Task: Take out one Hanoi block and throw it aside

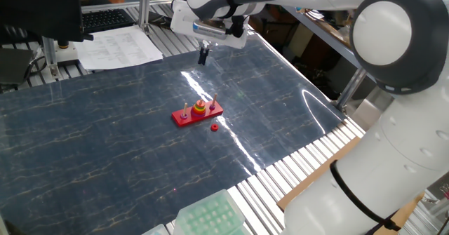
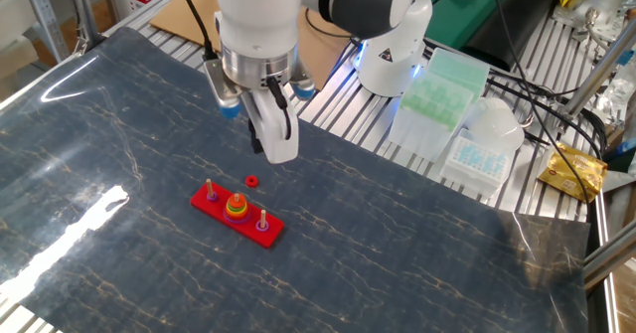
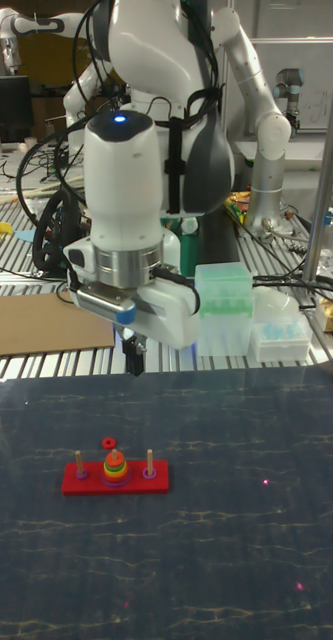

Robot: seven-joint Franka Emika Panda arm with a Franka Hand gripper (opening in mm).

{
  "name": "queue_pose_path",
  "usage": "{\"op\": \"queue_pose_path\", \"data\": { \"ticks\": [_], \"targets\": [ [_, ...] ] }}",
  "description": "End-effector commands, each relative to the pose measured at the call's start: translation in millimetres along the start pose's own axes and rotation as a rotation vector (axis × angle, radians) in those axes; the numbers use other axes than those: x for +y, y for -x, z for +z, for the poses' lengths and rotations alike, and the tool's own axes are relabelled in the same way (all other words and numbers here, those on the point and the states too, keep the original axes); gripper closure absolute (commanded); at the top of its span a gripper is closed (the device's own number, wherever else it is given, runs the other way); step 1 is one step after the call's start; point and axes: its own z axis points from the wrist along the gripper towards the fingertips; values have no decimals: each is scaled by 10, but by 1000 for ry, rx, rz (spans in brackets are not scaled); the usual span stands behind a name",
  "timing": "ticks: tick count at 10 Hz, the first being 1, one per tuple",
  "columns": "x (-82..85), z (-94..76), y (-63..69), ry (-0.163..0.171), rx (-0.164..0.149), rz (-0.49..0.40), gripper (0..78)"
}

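The red pegged base [image 1: 188,118] [image 2: 214,208] [image 3: 158,485] lies mid-table with a stack of discs on its middle peg. Topmost on that stack, over yellow and green discs, is the tiny reddish-orange Hanoi block [image 1: 200,107] [image 2: 237,201] [image 3: 113,456]. A similar purer-red small disc [image 1: 213,128] [image 2: 251,181] [image 3: 108,442] lies loose on the mat beside the base. My gripper [image 1: 203,58] [image 2: 256,146] [image 3: 134,368] hangs well above the mat, behind the base, pointing down. Its fingers look pressed together and hold nothing.
A dark marbled mat [image 1: 105,144] covers the table. Green and white tip boxes [image 2: 442,84] stand by the robot's foot [image 2: 393,65]. Papers [image 1: 119,45] and cardboard [image 2: 194,10] lie beyond the mat.
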Motion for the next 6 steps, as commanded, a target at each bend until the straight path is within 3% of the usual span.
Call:
{"op": "queue_pose_path", "data": {
  "ticks": [1, 6],
  "targets": [
    [-3, 89, 18, -4, -9, 8, 776],
    [-131, 393, 205, -3, -12, 5, 776]
  ]
}}
